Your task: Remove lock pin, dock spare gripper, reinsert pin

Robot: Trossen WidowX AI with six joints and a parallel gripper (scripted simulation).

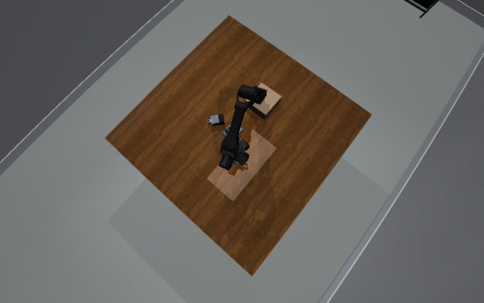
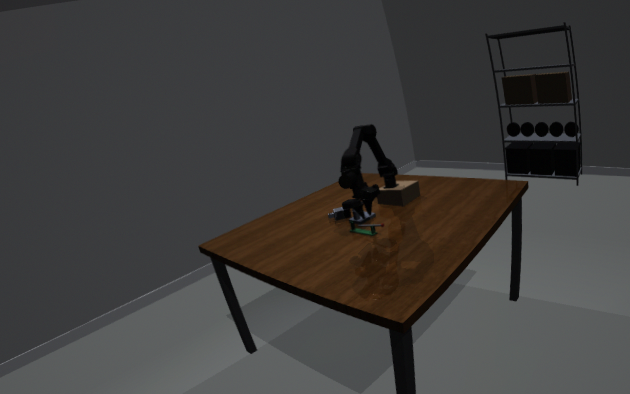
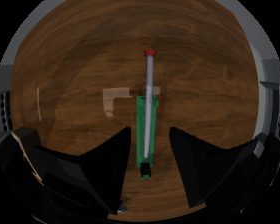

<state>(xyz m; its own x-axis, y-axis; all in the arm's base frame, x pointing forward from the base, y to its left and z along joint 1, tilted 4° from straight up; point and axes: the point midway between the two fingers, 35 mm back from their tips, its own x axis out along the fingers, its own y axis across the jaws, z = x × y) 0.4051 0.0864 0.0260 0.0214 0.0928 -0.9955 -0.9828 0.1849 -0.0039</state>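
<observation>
The lock pin [image 3: 149,80] [image 2: 371,225] [image 1: 246,167], a grey rod with a red head [image 3: 150,53], lies along the green cradle [image 3: 141,125] [image 2: 363,231]. Its headed end sticks out past the cradle. My gripper [image 3: 151,131] is partly open and empty, pointing down above the cradle, with one finger on each side of the pin in the wrist view. The grey socket mount [image 1: 227,132] [image 2: 371,216] stands behind, partly hidden by the arm; its socket opening cannot be made out. The spare gripper [image 1: 216,120] [image 2: 338,214], light grey and black, lies on the table beside the mount.
The arm's base stands on a tan block [image 1: 272,101] [image 2: 406,188] on the wooden table [image 1: 173,127] [image 2: 285,250]. A pale rectangular patch [image 1: 233,192] shows on the table around the cradle. A shelf rack [image 2: 539,104] stands far off by the wall.
</observation>
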